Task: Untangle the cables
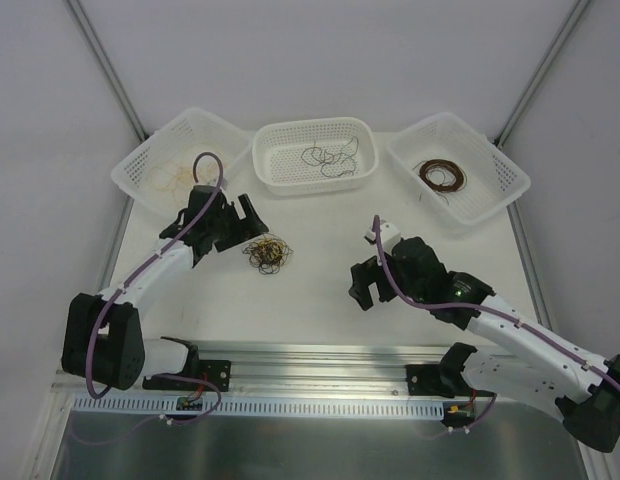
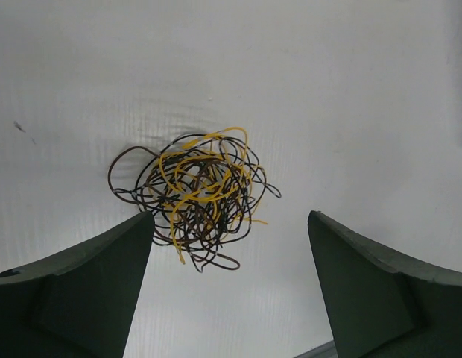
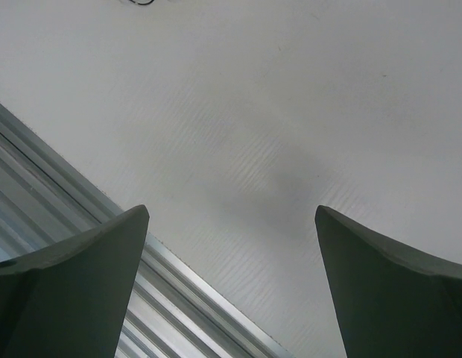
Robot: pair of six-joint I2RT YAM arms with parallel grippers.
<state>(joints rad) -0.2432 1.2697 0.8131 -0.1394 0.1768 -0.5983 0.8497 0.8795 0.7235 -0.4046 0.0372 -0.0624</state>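
Left gripper (image 2: pixel 229 224) hangs wide open w/ nothing in it. The knot of hair-thin yellow-tan, black and dark brown cables (image 2: pixel 194 198) lies on the white counter (image 3: pixel 276 134) just ahead of its fingertips, off-centre toward one finger, prob. lined up so the gripper can drop and pinch a strand out. Right gripper (image 3: pixel 231 220) is spread wide & empty too, over bare counter and well apart from the knot; looks parked until a second hold is needed. The knot is a small round ball of loose curls: yellow loops mostly centre/top, dark ones ringing the edge, a few ends poking out. Beyond the left gripper sit three white perforated plastic baskets (image 1: pixel 312 185), each w/ one wire colour inside, so sorting seems partway done.
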